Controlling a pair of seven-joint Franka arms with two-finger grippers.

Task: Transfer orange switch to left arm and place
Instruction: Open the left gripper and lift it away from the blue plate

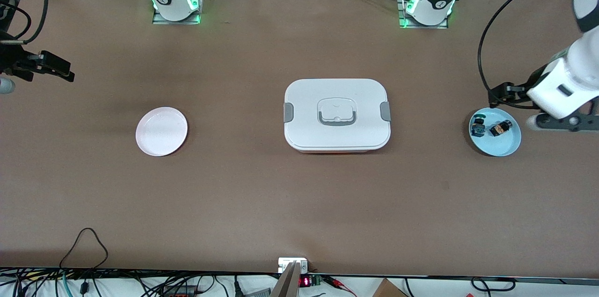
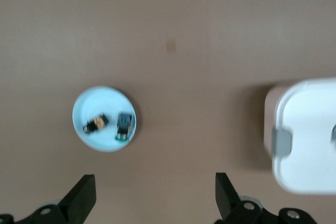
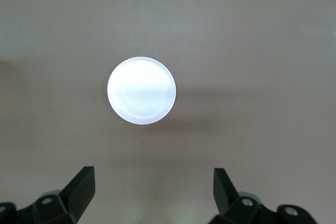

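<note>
Resting in the blue plate, the orange switch lies ungrasped.

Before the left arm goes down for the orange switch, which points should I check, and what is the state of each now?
1. Orange switch lies free in the blue plate: ok.
2. Blue switch lies close beside it in the same plate, risk of a wrong grasp: not ok.
3. Left gripper open and empty: ok.
4. Left gripper directly over the switch: cannot tell.
5. Box shut, mid-table between the two plates: ok.
6. Right gripper open, waiting at its end; white plate holds nothing: ok.
</note>
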